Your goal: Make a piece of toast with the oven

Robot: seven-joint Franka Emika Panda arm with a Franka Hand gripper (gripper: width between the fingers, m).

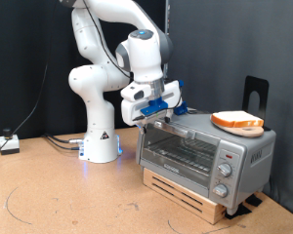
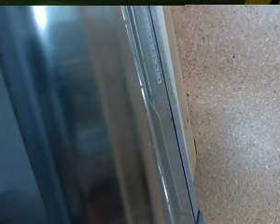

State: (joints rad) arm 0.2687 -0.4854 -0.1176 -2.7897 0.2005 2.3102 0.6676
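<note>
The silver-grey oven (image 1: 200, 156) stands on a slatted wooden base at the exterior view's right, its glass door up and closed and the wire rack visible behind the glass. The piece of toast (image 1: 237, 121) lies on a round light-wood plate (image 1: 221, 126) on top of the oven, at its right end. My gripper (image 1: 154, 116) hangs at the oven's top left corner, by the upper edge of the door, holding nothing that I can see. The wrist view shows only a blurred close-up of the oven's metal and glass edge (image 2: 149, 121); the fingers do not show there.
The oven's two knobs (image 1: 225, 172) run down its right front panel. A black stand (image 1: 256, 94) rises behind the oven. The arm's white base (image 1: 101, 146) stands at the left, with cables and a small box (image 1: 10, 144) further left. Brown tabletop (image 2: 243, 112) lies beside the oven.
</note>
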